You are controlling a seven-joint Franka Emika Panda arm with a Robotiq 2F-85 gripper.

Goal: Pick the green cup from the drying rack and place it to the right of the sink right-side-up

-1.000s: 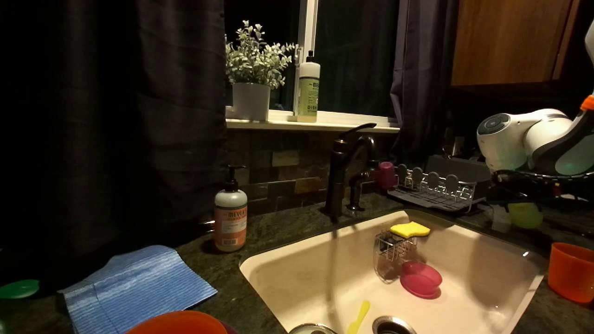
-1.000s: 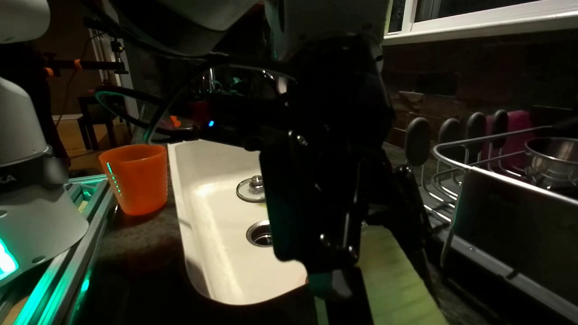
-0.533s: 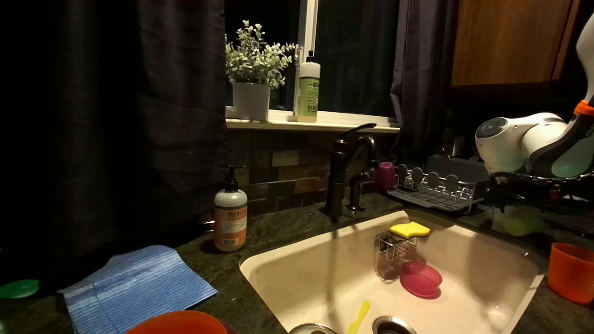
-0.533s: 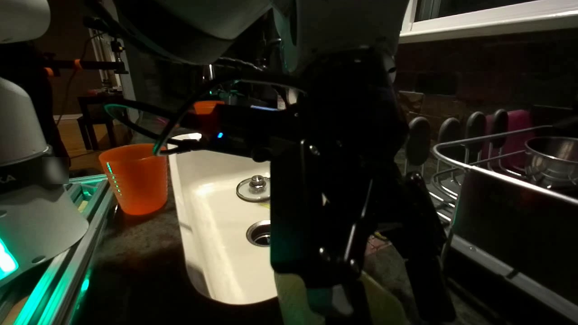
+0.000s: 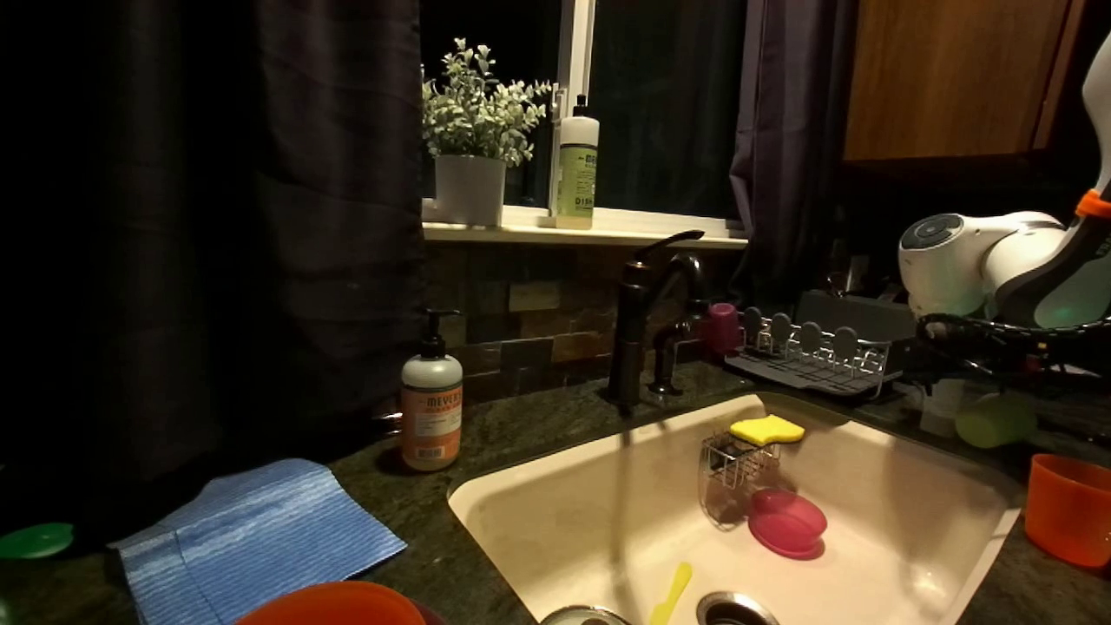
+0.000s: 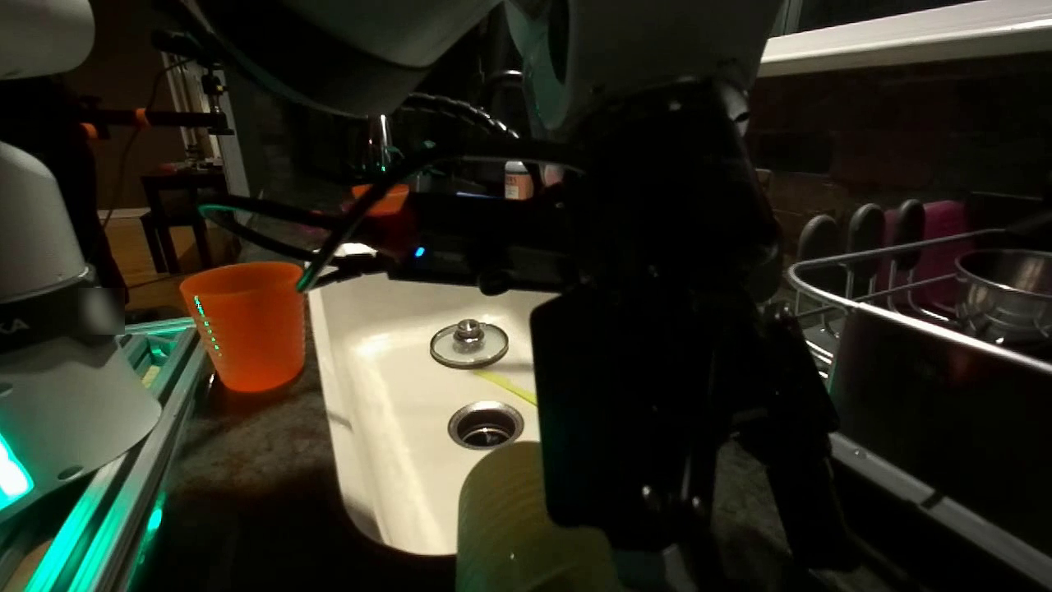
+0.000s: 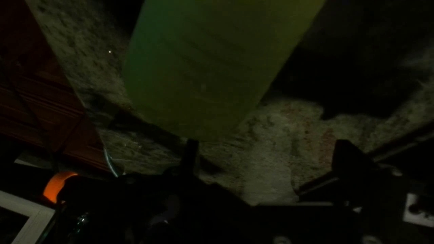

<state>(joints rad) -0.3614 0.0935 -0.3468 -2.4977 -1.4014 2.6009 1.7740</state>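
Note:
The pale lime-green cup (image 5: 998,421) lies tilted or on its side on the dark counter, to the right of the sink (image 5: 573,503) in an exterior view. Its body also shows as the green cup (image 6: 526,526) at the bottom of an exterior view, and large and dim at the top of the wrist view (image 7: 206,67). My gripper (image 7: 267,145) is open, its fingers spread wide with only counter seen between them. The left fingertip lies close to the cup's lower end; whether they touch I cannot tell. The drying rack (image 6: 855,306) stands beside the gripper (image 6: 731,547).
An orange cup (image 5: 1069,508) stands at the sink's right edge. A pink cup (image 5: 722,328) and a metal pot (image 6: 1007,288) are at the rack. The tall faucet (image 5: 629,334) rises behind the sink, which holds a pink bowl (image 5: 787,523) and a yellow sponge (image 5: 768,430).
The fingers have spread from around the cup and let it go. In an exterior view the gripper has shifted right, while the cup has shifted left and changed its tilt.

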